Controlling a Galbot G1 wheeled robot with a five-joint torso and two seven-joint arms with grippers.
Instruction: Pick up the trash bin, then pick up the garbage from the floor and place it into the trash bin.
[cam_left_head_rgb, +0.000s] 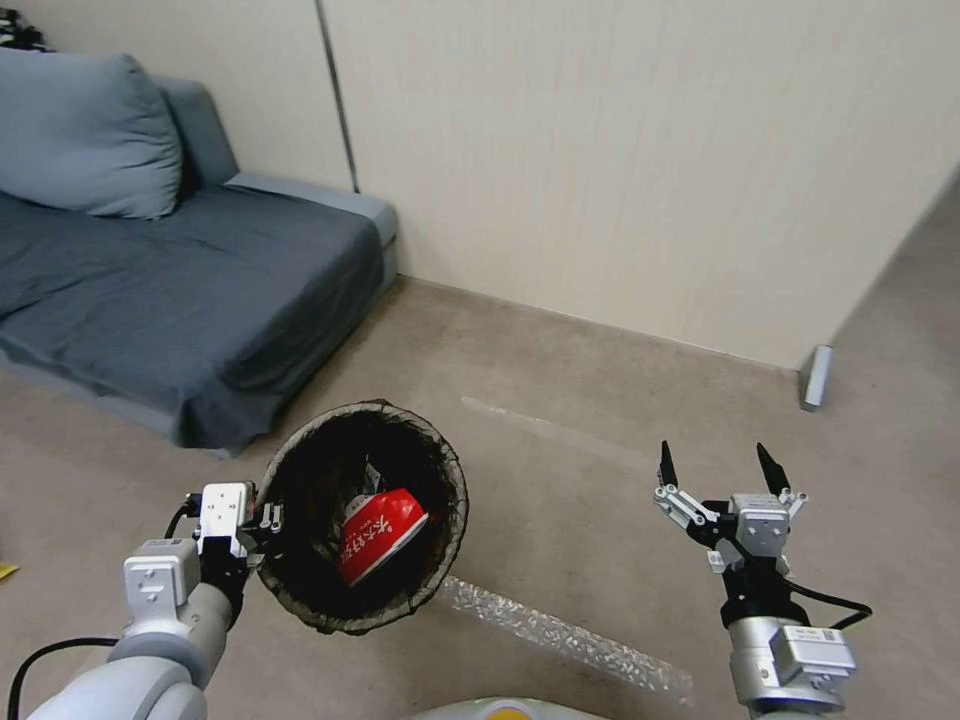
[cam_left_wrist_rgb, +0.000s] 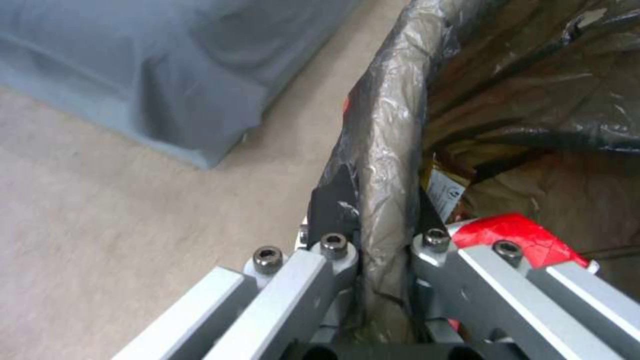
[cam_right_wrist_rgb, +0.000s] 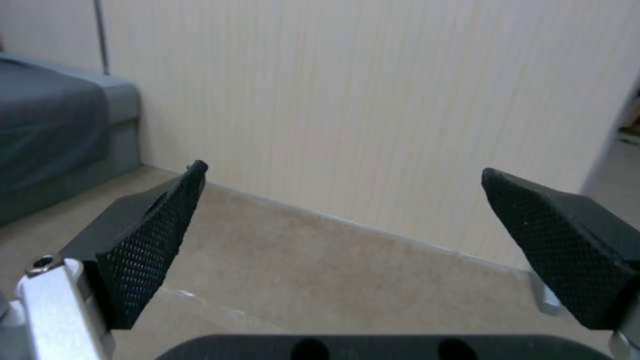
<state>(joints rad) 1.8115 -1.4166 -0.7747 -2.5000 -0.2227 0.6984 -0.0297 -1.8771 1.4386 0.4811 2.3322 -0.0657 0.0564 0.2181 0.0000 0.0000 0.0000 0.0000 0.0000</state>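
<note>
**Bin held at the rim, right gripper spread wide**

While the trash bin (cam_left_head_rgb: 365, 520) is being held up off the carpeted floor (cam_left_head_rgb: 560, 420) on the robot's left side, it is being gripped at its left rim by the left gripper (cam_left_head_rgb: 268, 522), whose fingers (cam_left_wrist_rgb: 333, 200) are being pressed together on the bag-covered edge, one outside and one inside the wall. The bin is being tipped so that its mouth is being turned toward the head camera, and a crushed red-and-white carton (cam_left_head_rgb: 378, 533) is being carried inside it, lying against the dark liner, with other scraps being glimpsed behind it. On the robot's right, the right gripper (cam_left_head_rgb: 718, 468) is being held in the air above the floor, its fingers (cam_right_wrist_rgb: 150, 240) being kept far apart with nothing between them. A grey sofa (cam_left_head_rgb: 190, 290) is being seen beyond the bin, against the wall (cam_left_head_rgb: 620, 150).
</note>
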